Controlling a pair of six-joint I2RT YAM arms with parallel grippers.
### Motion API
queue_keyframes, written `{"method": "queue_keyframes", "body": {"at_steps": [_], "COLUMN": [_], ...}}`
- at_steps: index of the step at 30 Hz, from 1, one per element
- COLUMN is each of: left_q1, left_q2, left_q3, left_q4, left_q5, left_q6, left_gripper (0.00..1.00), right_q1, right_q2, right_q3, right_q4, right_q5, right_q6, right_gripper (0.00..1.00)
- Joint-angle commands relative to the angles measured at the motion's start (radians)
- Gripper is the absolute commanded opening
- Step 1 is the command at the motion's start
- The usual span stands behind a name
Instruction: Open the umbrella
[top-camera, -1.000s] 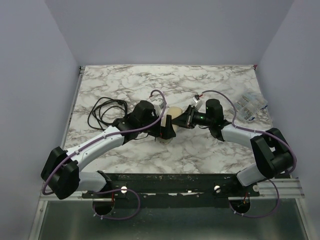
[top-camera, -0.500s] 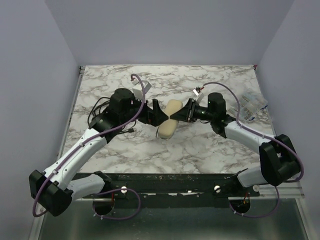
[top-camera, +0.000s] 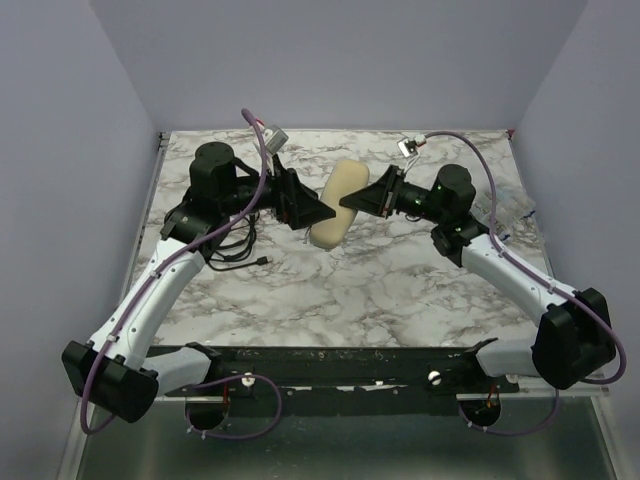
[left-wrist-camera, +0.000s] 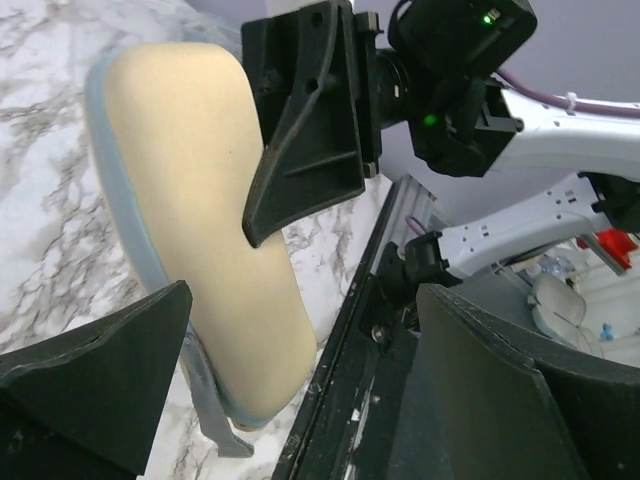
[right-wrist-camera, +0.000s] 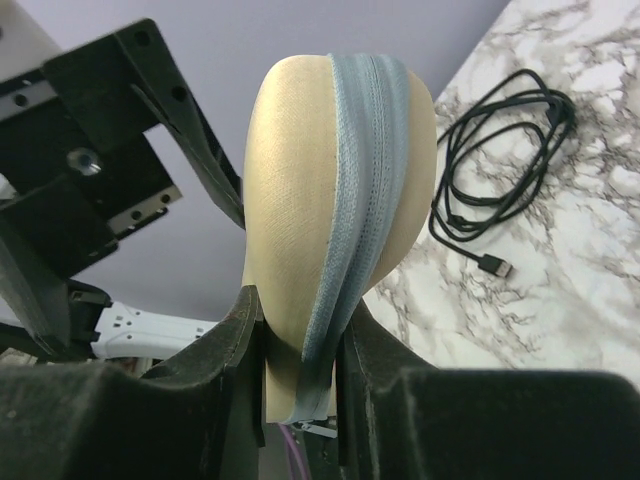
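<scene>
Between the clamped right fingers (right-wrist-camera: 232, 352) one pale oval case (right-wrist-camera: 300, 180) is hanging, contents hidden, while the left fingers (left-wrist-camera: 100, 372) are standing apart near it.

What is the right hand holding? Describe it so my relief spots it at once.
Over the marble table, look mid-back, between the two arms. The right hand pinches the middle of one long side of a case: a cream oval shell with a blue-grey zip band round its edge. Unlike the black cable nearby, it is pale and rounded.
</scene>
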Motion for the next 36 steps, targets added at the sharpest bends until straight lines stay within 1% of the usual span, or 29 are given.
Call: {"method": "queue_keyframes", "body": {"at_steps": [1,3,5,8,10,16,21,24,30,32,36], "left_q1": [0.01,0.019,0.025,0.027,0.027,0.027,0.028,0.029,0.034,0.035,0.034], "left_q2": [0.01,0.001,-0.011,-0.026,-0.026,-0.031,-0.043,-0.047,-0.065,-0.062,-0.038], "left_q3": [-0.093,-0.139,-0.158,-0.178,-0.18,-0.189,-0.186,-0.19,-0.2,-0.203,-0.208], "left_q4": [0.223,0.302,0.335,0.342,0.318,0.301,0.217,0.208,0.171,0.182,0.251], "left_q5": [0.188,0.209,0.225,0.222,0.211,0.192,0.079,0.036,-0.058,-0.031,0.091], "left_q6": [-0.073,-0.116,-0.136,-0.136,-0.127,-0.119,-0.07,-0.069,-0.052,-0.053,-0.096], "left_gripper": [0.98,0.98,0.98,0.98,0.98,0.97,0.96,0.98,0.99,0.99,0.98], "right_q1": [0.007,0.007,0.007,0.006,0.007,0.007,0.007,0.007,0.007,0.007,0.006], "right_q2": [-0.045,-0.052,-0.056,-0.061,-0.061,-0.035,-0.028,-0.032,-0.037,-0.043,-0.04], "right_q3": [0.018,0.009,-0.003,-0.029,-0.047,-0.054,-0.047,-0.046,-0.063,-0.076,-0.085], "right_q4": [0.172,0.208,0.259,0.329,0.393,0.509,0.54,0.542,0.565,0.574,0.61], "right_q5": [-0.052,-0.073,-0.091,-0.096,-0.093,-0.099,-0.119,-0.127,-0.148,-0.141,-0.119], "right_q6": [0.084,0.106,0.129,0.167,0.2,0.264,0.291,0.29,0.307,0.308,0.31], "right_gripper": [0.0,0.01,0.01,0.01,0.01,0.01,0.01,0.01,0.01,0.01,0.01]}}
